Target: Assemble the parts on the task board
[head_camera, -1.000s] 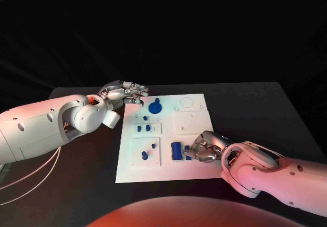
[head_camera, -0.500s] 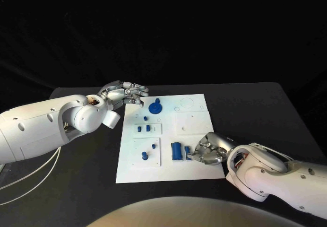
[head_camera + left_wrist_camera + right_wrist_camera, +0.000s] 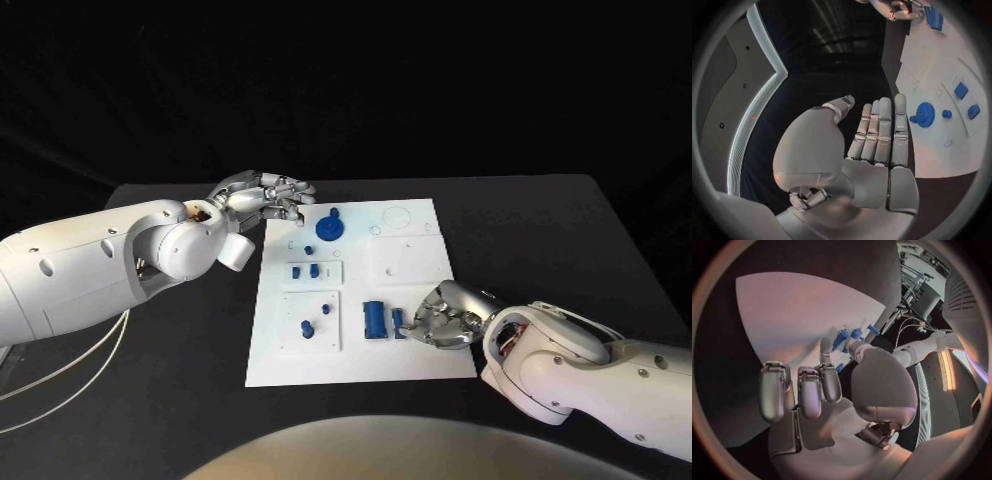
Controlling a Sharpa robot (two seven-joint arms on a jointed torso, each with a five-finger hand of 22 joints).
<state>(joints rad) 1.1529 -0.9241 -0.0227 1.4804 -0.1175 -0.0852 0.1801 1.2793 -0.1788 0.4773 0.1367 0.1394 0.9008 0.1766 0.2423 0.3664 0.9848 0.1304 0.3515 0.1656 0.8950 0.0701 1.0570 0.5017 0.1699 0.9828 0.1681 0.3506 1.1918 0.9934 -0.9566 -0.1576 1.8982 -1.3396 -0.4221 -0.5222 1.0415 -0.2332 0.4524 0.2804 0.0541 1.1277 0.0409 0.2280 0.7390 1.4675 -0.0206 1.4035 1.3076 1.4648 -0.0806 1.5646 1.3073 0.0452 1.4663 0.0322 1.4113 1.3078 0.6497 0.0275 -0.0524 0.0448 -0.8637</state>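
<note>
White plastic forms the task board [image 3: 411,262], which is laid flat in the middle of the black worktop [image 3: 562,230]. Blue parts are spread over it: a round disc-shaped part [image 3: 329,229] is seen near the far left corner, two small parts [image 3: 304,270] are seated in a raised panel behind the middle, two more small parts [image 3: 315,318] are seen in the panel nearer the robot, and a long upright block [image 3: 374,318] is placed just beside the right hand [image 3: 444,320].

That right hand is held over the near right part of the board, its fingers [image 3: 811,390] curled inward; in the right wrist view small blue pieces [image 3: 848,337] are seen just past the fingertips, but whether anything is gripped cannot be told.

The left hand [image 3: 264,198] is held at the board's far left corner, beside the disc-shaped part. In the left wrist view its fingers [image 3: 879,130] are shown extended and pressed side by side, with nothing held in them.
</note>
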